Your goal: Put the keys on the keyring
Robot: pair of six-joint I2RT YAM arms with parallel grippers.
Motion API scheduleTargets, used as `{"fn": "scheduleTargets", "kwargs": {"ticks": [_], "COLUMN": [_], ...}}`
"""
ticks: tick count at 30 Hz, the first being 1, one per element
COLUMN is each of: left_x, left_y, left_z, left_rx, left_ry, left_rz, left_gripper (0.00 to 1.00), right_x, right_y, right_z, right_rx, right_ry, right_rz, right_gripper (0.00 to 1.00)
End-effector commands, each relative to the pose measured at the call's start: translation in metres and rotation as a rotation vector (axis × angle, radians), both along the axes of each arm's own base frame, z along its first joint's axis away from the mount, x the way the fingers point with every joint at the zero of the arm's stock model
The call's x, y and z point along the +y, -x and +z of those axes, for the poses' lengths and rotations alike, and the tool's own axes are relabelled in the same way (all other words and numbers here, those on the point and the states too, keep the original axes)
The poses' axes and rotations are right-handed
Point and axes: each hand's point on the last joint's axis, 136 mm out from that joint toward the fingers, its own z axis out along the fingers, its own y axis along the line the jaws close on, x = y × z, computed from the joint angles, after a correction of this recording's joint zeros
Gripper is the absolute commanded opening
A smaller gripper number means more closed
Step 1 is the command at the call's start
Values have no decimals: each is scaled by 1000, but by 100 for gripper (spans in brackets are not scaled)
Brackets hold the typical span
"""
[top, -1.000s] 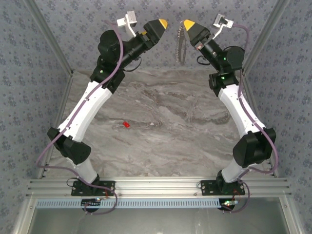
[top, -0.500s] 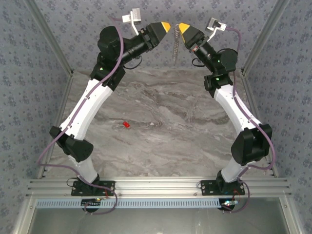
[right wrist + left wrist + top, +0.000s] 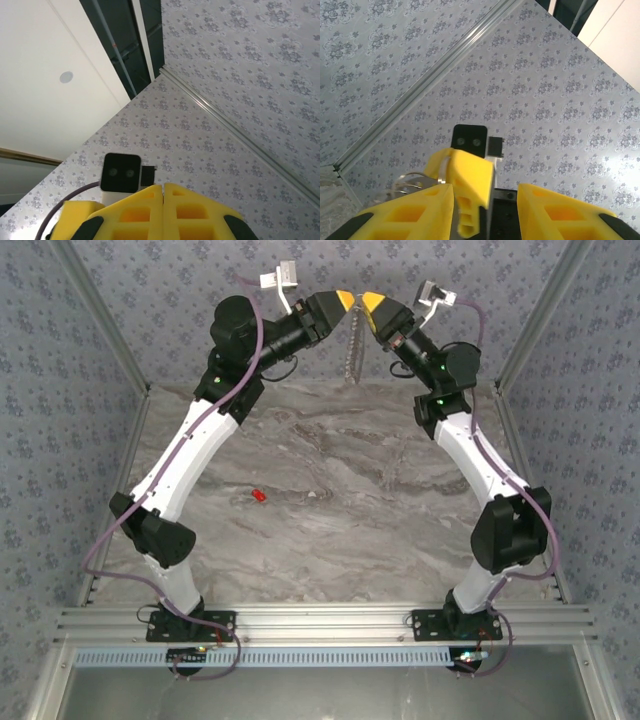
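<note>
**Q:** What lies nearest?

**A:** The two arm bases (image 3: 190,623), bolted at the near edge of a marbled table (image 3: 380,530). Beyond them a tiny red key (image 3: 258,497) lies flat on the surface, alone and touched by nothing. It has not moved in the last second.

**Q:** And beyond the key?

**A:** Far beyond it and to its right, past the table's far edge and against the patterned wall (image 3: 150,290), both arms reach high. There the left gripper (image 3: 344,299) and the right gripper (image 3: 371,303) stand almost tip to tip. A second ago they were clearly apart. They have since closed the gap.

**Q:** Where is the keyring?

**A:** The keyring (image 3: 352,350), a thin grey loop, hangs straight down below the two yellow tips, well beyond the key. It has drifted left along with the right gripper.

**Q:** How do the fingers stand?

**A:** In the right wrist view the right fingers (image 3: 135,215) are pressed together with no gap. They pinch the top of the keyring, though that camera cannot see the loop itself. In the left wrist view the left fingers (image 3: 410,212) are partly open and hold nothing. The right gripper's yellow tip sits in the gap between them, with a curve of grey metal just beside it.
</note>
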Motion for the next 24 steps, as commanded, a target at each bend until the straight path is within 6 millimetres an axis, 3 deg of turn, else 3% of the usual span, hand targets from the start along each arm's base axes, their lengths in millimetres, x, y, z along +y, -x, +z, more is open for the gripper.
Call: {"fn": "scheduleTargets", "kwargs": {"ticks": [1, 24], "left_x": [-3, 7], "left_y": [5, 1], "left_z": [10, 0], "left_rx": [-60, -81], "left_ry": [14, -55], "left_rz": [-17, 44], "left_gripper": [38, 36], "right_x": [-2, -2], "right_y": [15, 24], "right_z": [22, 26], "right_rx": [-77, -87], "right_ry": [-39, -33], "right_rz": [32, 38], "right_gripper": [0, 0]}}
